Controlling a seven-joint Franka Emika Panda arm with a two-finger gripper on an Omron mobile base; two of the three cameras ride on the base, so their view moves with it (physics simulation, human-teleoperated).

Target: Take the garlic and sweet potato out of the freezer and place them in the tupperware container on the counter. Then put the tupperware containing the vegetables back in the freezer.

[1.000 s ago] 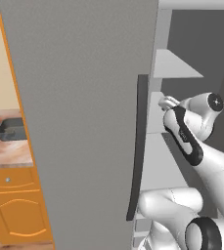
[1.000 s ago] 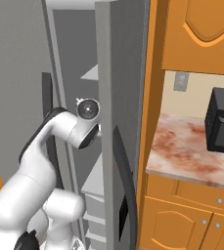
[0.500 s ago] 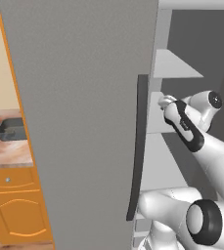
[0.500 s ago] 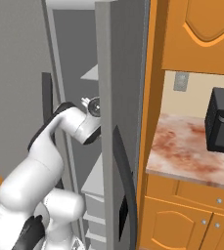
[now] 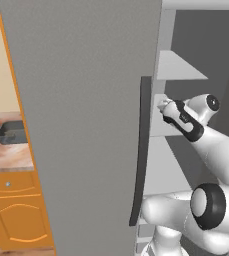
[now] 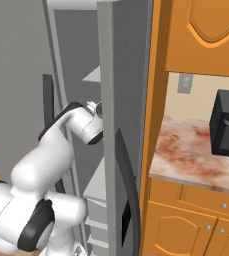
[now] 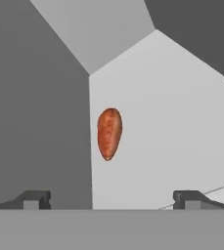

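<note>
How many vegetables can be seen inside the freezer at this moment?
1. The sweet potato lies on a light grey shelf inside the freezer, ahead of the open gripper. No garlic is visible; it may be hidden elsewhere in the freezer.

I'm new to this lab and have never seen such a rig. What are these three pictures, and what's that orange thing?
A white robot arm on a mobile base reaches into an open freezer. Two pictures come from base cameras behind the arm, left and right. The third looks along the end effector, whose two dark tips stand wide apart, holding nothing. The orange thing is a sweet potato on a freezer shelf, ahead of the tips. On the counter left of the freezer sits a dark tub.
</note>
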